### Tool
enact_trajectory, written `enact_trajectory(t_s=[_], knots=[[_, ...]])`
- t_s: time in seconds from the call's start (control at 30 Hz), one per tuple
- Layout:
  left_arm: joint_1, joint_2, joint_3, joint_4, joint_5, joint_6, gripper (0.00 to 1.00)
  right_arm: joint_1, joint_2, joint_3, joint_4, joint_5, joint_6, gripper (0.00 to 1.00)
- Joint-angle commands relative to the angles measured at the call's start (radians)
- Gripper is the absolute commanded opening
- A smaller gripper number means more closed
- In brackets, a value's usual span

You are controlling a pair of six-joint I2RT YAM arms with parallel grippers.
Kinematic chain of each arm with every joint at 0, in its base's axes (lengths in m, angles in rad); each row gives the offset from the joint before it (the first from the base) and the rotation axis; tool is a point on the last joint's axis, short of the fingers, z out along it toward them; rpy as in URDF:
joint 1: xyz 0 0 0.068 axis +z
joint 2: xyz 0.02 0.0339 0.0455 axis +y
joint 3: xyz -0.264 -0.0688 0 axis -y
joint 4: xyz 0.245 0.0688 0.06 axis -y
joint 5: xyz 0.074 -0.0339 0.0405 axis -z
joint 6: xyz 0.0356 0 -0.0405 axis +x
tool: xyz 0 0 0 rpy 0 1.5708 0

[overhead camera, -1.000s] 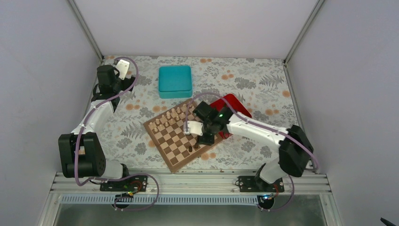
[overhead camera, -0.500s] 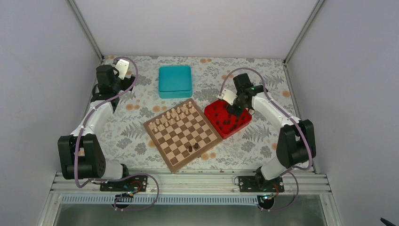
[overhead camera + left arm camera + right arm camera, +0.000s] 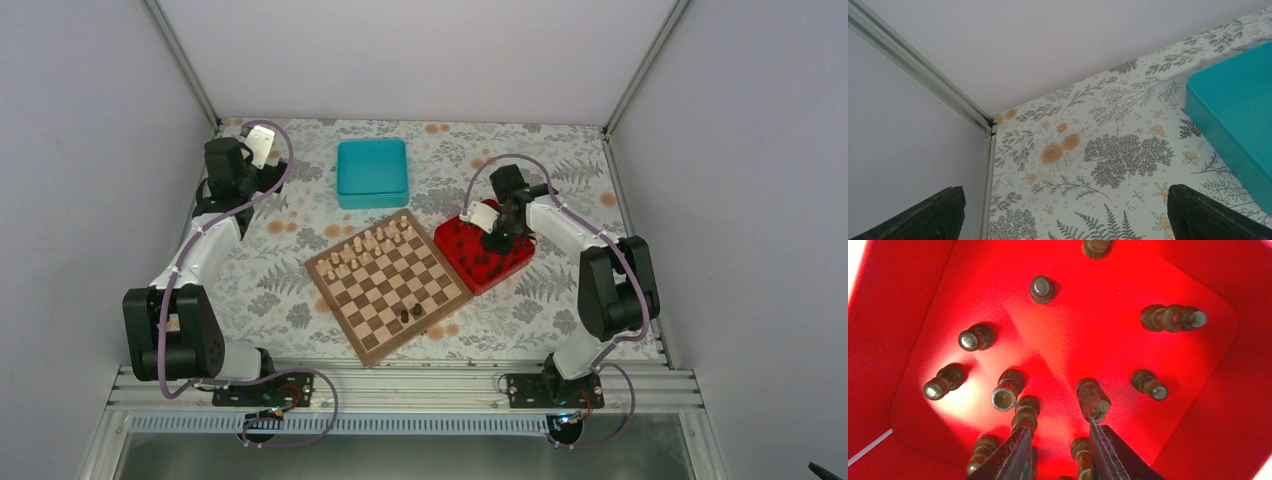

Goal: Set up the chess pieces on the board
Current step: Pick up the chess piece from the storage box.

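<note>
The board (image 3: 440,268) lies at the table's middle, turned diagonally. Two dark chess pieces (image 3: 410,313) stand near the middle of its front right edge. Pale pieces fill its far rows. Several dark pieces (image 3: 976,337) stand and lie in the red tray (image 3: 517,255), to the right of the board. My right gripper (image 3: 493,243) is down inside the tray, open (image 3: 1058,426). A dark piece (image 3: 1093,397) lies at its right fingertip and another stands between the fingers, low in the right wrist view. My left gripper (image 3: 258,172) is wide open and empty (image 3: 1068,220) over the far left corner.
A teal box (image 3: 372,172) sits behind the board; its edge shows in the left wrist view (image 3: 1238,105). The red tray's walls (image 3: 893,300) ring the right gripper. Grey walls and metal posts bound the floral tabletop (image 3: 560,160).
My right arm swung from over the board's right side to the red tray, then dropped lower into it. The left arm has not moved.
</note>
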Motion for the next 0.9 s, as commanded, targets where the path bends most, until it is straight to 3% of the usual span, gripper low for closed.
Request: enact_trajectory(t_s=[0.0,0.87], knots=[[0.005,-0.014,0.001,0.001,0.009,-0.005,1.00,-0.003,0.029,-0.012,-0.003,-0.027,-0.018,0.30],[0.006,-0.001,0.004,0.004,0.009,-0.002,1.00,-0.005,0.054,-0.074,-0.020,-0.064,-0.020,0.29]])
